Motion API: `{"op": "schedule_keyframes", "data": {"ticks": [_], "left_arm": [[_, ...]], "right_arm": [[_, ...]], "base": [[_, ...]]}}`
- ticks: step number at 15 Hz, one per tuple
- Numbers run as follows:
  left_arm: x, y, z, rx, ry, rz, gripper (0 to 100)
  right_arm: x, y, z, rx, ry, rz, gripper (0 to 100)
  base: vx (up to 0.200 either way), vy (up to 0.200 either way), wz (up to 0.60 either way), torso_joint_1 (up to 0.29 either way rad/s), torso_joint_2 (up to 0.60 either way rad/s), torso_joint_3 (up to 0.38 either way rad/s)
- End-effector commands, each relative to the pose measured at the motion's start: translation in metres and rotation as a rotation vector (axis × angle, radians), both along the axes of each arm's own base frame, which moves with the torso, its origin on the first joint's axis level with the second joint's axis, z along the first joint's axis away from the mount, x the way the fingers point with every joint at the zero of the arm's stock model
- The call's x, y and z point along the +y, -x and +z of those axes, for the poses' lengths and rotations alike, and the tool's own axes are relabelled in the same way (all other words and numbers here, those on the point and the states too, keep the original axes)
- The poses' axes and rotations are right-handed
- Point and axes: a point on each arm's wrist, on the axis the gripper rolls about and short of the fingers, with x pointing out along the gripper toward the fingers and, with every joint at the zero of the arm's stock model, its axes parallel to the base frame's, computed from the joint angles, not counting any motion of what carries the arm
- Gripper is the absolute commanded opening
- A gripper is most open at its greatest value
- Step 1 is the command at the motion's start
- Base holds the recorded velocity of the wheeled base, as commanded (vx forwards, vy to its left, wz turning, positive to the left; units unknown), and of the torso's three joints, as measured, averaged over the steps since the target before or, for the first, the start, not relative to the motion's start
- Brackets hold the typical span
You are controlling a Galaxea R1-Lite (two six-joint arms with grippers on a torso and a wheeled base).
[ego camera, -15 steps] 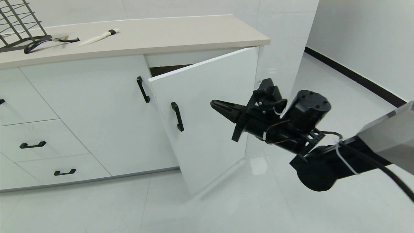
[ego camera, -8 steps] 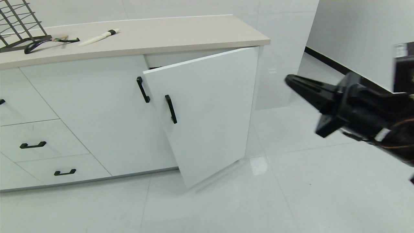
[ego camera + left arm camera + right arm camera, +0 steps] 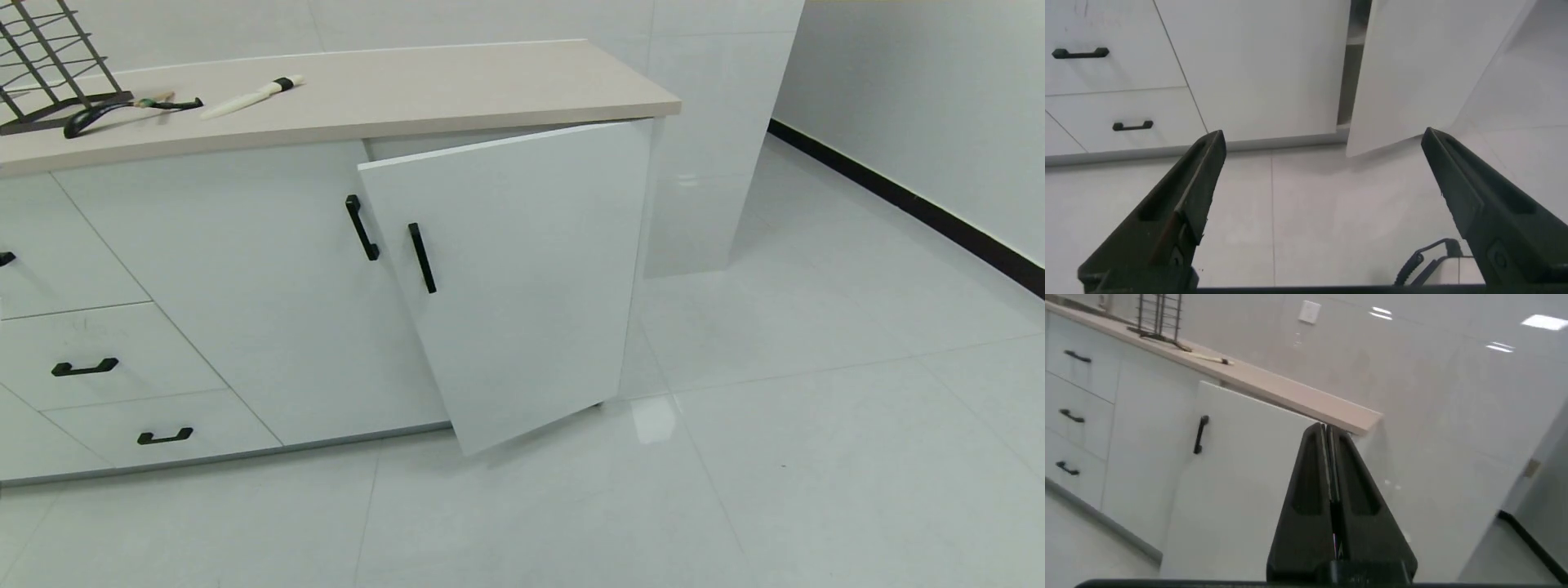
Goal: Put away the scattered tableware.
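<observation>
1. The left pincer (image 3: pixel 1321 139) is hanging low with its two black fingers spread wide and holding nothing. White drawer fronts (image 3: pixel 1118 57) are facing it from ahead.
2. The tableware is lying well apart from both pincers, up on the beige worktop (image 3: pixel 457 82). A black curved-handled utensil (image 3: pixel 88 114) is resting against the foot of a dark wire rack (image 3: pixel 41 65), and a white knife with a black band (image 3: pixel 249 95) is lying just beside the utensil. Nothing is touching either piece.
3. The white flat cabinet door (image 3: pixel 531 278) with its black bar handle (image 3: pixel 422 258) is swinging shut. A second ago it was standing well open with a dark gap above it; now only a sliver is showing along its top edge.
4. The right pincer (image 3: pixel 1328 437) is pulling back. A second ago it was just beside the door's face; now the door is standing apart beyond its tips. Its fingers are pressed together, gripping nothing.
5. This is looking like the cupboard being closed, yet the utensil and knife are still lying out, so the tidying is probably unfinished.
6. No brand, label or legible writing is showing; the small wall plate (image 3: pixel 1308 311) is blank.
</observation>
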Motion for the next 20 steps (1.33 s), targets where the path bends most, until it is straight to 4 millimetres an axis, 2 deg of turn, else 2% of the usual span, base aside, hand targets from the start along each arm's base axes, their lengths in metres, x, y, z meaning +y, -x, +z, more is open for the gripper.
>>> {"op": "schedule_keyframes", "data": {"ticks": [1, 2, 3, 4, 6, 8, 9, 14, 20], "left_arm": [[0.0, 0.0, 0.0, -0.001, 0.008, 0.002, 100], [0.0, 0.0, 0.0, -0.001, 0.008, 0.0, 100], [0.0, 0.0, 0.0, -0.001, 0.008, 0.0, 100], [0.0, 0.0, 0.0, -0.001, 0.005, 0.0, 100], [0.0, 0.0, 0.0, -0.001, 0.008, 0.0, 100], [0.0, 0.0, 0.0, -0.002, 0.011, 0.002, 100], [0.0, 0.0, 0.0, -0.002, 0.01, 0.002, 100], [0.0, 0.0, 0.0, -0.001, 0.008, 0.002, 100], [0.0, 0.0, 0.0, -0.001, 0.007, 0.002, 100]], "right_arm": [[-0.002, 0.061, -0.051, -0.037, -0.008, -0.095, 0], [-0.002, 0.067, -0.06, -0.004, -0.01, -0.097, 0], [-0.002, 0.067, -0.06, -0.004, -0.01, -0.097, 0], [-0.002, 0.072, -0.086, 0.071, -0.007, -0.092, 0], [-0.003, 0.062, -0.105, 0.186, -0.043, -0.128, 0], [-0.01, 0.05, -0.135, 0.525, -0.207, -0.406, 0], [-0.013, 0.048, -0.151, 0.679, -0.23, -0.533, 0], [-0.013, 0.048, -0.151, 0.678, -0.247, -0.55, 0], [-0.013, 0.048, -0.151, 0.686, -0.277, -0.538, 0]], "base": [[0.0, 0.0, 0.0, 0.0, 0.0, 0.0], [0.0, 0.0, 0.0, 0.0, 0.0, 0.0], [0.0, 0.0, 0.0, 0.0, 0.0, 0.0], [0.0, 0.0, 0.0, 0.0, 0.0, 0.0], [0.0, 0.0, 0.0, 0.0, 0.0, 0.0], [0.0, 0.0, 0.0, 0.0, 0.0, 0.0], [0.0, 0.0, 0.0, 0.0, 0.0, 0.0], [0.0, 0.0, 0.0, 0.0, 0.0, 0.0], [0.0, 0.2, 0.0, 0.006, 0.0, 0.002]]}}
